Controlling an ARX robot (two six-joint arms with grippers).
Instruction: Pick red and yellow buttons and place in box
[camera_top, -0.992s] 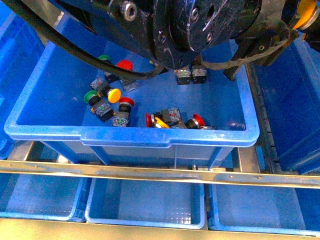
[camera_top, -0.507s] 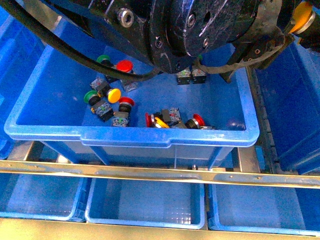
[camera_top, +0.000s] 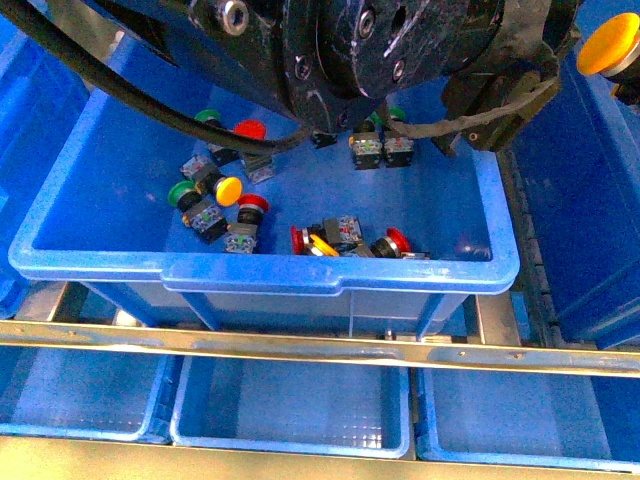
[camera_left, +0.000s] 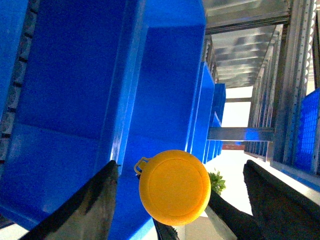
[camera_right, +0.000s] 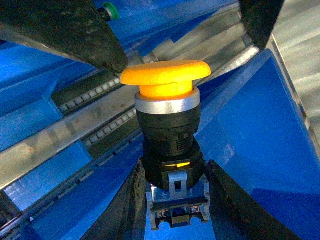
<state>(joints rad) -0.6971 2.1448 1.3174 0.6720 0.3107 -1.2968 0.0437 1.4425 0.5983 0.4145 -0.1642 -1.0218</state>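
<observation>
Presently: right gripper (camera_right: 174, 175) clamped on yellow button (camera_right: 167, 100) by its black body. Left gripper (camera_left: 180, 167), jaws wide, flanks that button's cap.

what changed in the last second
The dark arm housing drew up and left in the front view, uncovering green-capped buttons at the crate's back. The yellow button in the right end effector came further into view. Loose buttons in the crate stayed put.
</observation>
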